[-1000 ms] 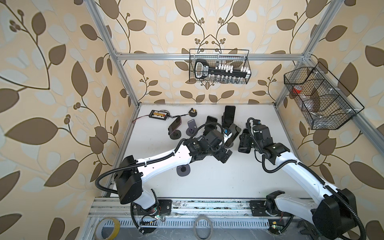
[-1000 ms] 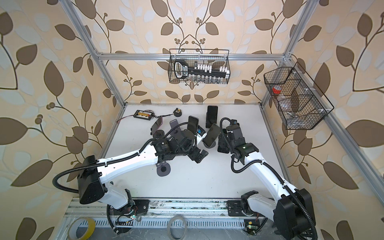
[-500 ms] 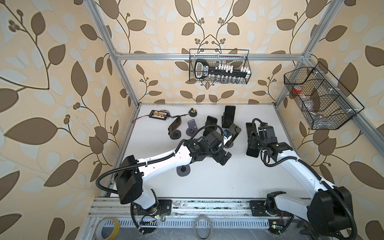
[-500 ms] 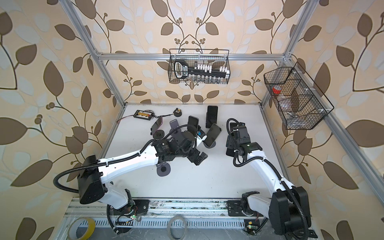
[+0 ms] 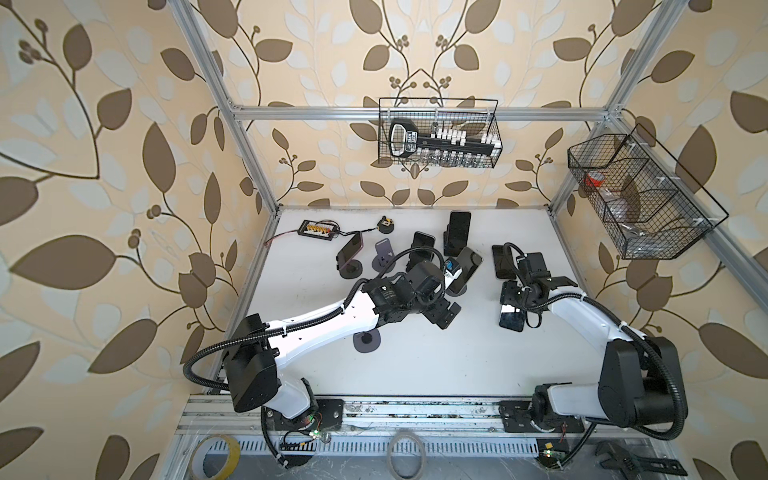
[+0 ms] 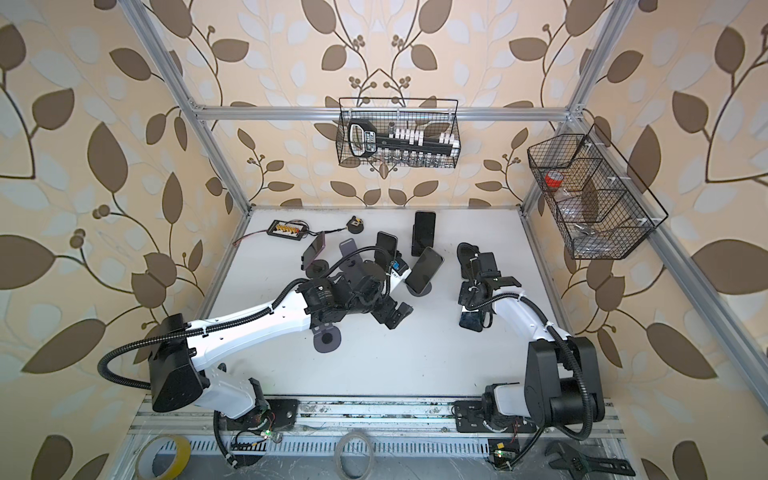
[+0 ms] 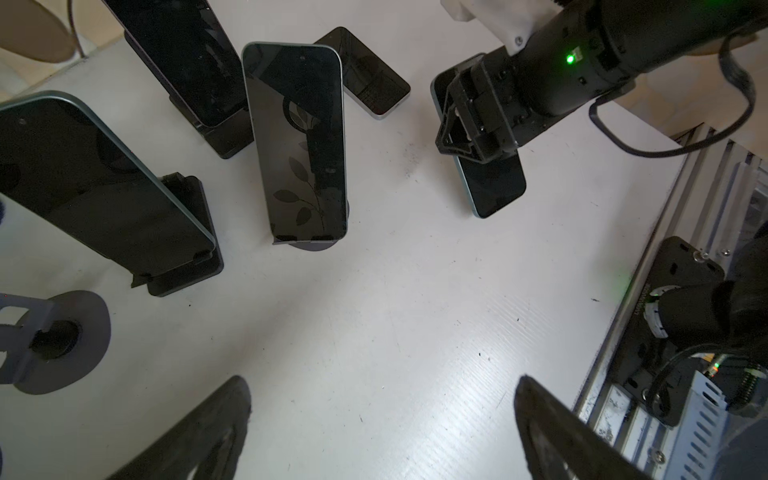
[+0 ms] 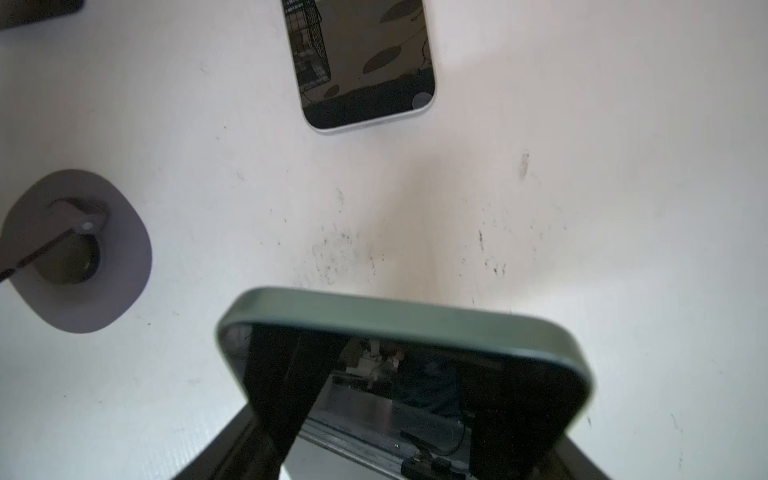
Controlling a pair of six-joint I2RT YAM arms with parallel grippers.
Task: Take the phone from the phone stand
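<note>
In both top views the right arm stretches forward, wrist bent down, right gripper [image 5: 509,305] clamping the phone [image 5: 512,323] right of the round stand [image 5: 456,292]. Left wrist view: left gripper [image 7: 374,436] spread wide, short of that stand. Right wrist view: the phone's green edge fills the foreground.

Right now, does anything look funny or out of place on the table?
Yes. One phone lies flat on the table near the right gripper, not propped up. The right gripper grips a second phone.

lt: bright, even, soft shadows | top views: wide-angle bend at edges | R wrist: near phone [image 8: 415,324] blurred
</note>
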